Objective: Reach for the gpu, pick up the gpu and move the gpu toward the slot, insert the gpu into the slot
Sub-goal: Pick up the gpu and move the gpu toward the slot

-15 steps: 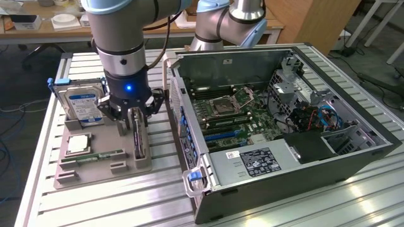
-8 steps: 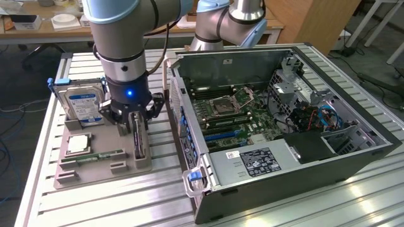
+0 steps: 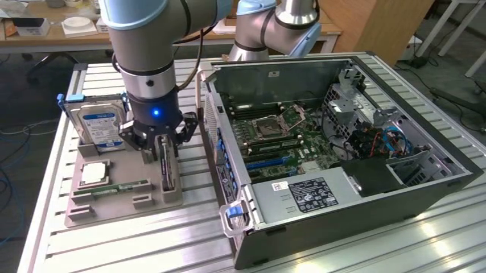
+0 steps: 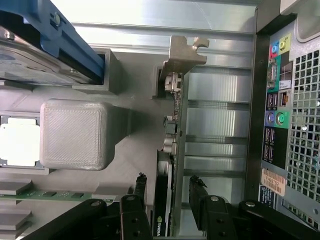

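Observation:
The gpu point(image 3: 168, 170) stands on edge in a groove of the grey holder tray point(image 3: 122, 205), to the exterior view's left of the open computer case point(image 3: 342, 148). My gripper point(image 3: 163, 149) hangs straight over it, fingers down on either side of the card. In the wrist view the gpu point(image 4: 163, 200) shows its black cooler and silver end bracket point(image 4: 182, 55), and the gripper point(image 4: 167, 186) is open. Its two black fingertips point(image 4: 140, 183) straddle the card with a small gap on each side. The blue slot point(image 3: 267, 162) lies on the motherboard inside the case.
On the same tray are a blue-labelled hard drive point(image 3: 101, 122) standing upright, a square processor point(image 3: 95, 170) and a narrow memory stick point(image 3: 114, 187). The case's rear wall point(image 4: 280, 125) rises close beside the gpu. A second arm point(image 3: 274, 28) stands behind the case.

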Motion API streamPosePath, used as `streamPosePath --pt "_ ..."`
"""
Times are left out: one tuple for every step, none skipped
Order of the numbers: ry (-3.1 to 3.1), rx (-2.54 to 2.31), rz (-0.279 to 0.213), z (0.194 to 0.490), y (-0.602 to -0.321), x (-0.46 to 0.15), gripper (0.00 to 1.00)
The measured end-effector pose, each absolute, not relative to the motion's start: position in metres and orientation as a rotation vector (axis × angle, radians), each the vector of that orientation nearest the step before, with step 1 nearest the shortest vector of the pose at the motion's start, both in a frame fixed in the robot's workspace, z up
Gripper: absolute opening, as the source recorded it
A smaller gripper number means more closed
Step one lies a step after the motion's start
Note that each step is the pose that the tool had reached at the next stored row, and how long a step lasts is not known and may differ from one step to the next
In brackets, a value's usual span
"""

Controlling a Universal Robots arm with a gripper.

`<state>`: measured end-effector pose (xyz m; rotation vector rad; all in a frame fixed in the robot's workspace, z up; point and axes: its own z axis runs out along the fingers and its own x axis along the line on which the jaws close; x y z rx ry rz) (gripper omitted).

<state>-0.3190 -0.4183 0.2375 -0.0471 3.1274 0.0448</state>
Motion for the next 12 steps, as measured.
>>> streamPosePath --pt "3.127 -0.047 0.045 0.236 -0.418 -0.319 0.47" --pt "3.128 -0.047 0.044 0.235 -0.418 -0.320 0.47" --pt "3.128 -0.047 0.044 0.234 -0.418 -0.321 0.47" --pt "3.128 -0.047 0.044 0.233 -0.418 -0.321 0.47" --pt "3.128 -0.047 0.045 0.232 -0.418 -0.321 0.47" --pt "3.128 -0.047 0.045 0.230 -0.418 -0.321 0.47" --pt "3.128 -0.047 0.045 0.229 -0.418 -0.321 0.47" --pt "3.128 -0.047 0.045 0.227 -0.418 -0.321 0.47" --pt "3.128 -0.047 0.045 0.226 -0.418 -0.321 0.47" --pt "3.128 -0.047 0.045 0.226 -0.418 -0.321 0.47" --pt "3.128 -0.047 0.045 0.226 -0.418 -0.322 0.47" --pt "3.128 -0.047 0.045 0.226 -0.418 -0.322 0.47"
